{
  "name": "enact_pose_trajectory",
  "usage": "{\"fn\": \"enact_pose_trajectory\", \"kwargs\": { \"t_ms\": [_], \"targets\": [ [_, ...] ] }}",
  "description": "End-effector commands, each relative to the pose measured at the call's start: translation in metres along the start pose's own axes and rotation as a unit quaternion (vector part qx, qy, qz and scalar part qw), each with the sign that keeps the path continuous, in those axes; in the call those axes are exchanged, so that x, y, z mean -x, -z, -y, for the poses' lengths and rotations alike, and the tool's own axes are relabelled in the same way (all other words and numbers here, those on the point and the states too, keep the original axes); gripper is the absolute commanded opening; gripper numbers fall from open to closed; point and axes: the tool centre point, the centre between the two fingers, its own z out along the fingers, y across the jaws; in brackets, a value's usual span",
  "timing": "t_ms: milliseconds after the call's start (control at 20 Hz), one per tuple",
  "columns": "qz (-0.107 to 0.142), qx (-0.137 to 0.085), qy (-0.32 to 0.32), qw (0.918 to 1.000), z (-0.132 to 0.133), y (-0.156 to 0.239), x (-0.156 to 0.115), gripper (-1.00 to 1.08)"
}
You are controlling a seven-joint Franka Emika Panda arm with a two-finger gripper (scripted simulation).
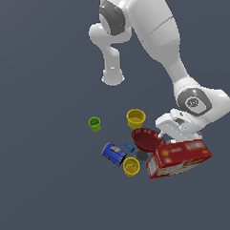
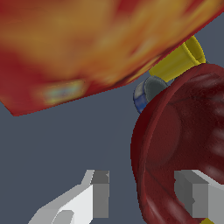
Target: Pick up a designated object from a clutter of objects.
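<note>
A: Where is the red bowl (image 2: pixel 183 144)?
B: Among the clutter, beside the red box (image 1: pixel 179 159). Its rim wall stands between the wide-open gripper (image 2: pixel 146 194) fingers, nothing held yet.

Two yellow cups (image 1: pixel 135 118) (image 1: pixel 131 166), one green cup (image 1: pixel 94 123), one red bowl (image 1: pixel 146 138), one red box (image 1: pixel 179 158), one blue can (image 1: pixel 113 153), one small blue piece (image 1: pixel 128 147), one grey piece (image 1: pixel 141 156)
</note>
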Motion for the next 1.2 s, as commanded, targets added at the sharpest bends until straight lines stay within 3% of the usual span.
{"fn": "enact_pose_trajectory", "kwargs": {
  "t_ms": [0, 300, 350, 1150],
  "targets": [
    [0.001, 0.0, 0.0, 1.0, 0.0, -0.008, 0.0, 0.28],
    [0.002, 0.001, 0.0, 1.0, -0.001, -0.029, 0.002, 0.28],
    [0.002, 0.001, 0.0, 1.0, -0.001, -0.029, 0.002, -1.0],
    [0.002, 0.001, 0.0, 1.0, -0.007, -0.022, 0.004, -1.0]
  ]
}}
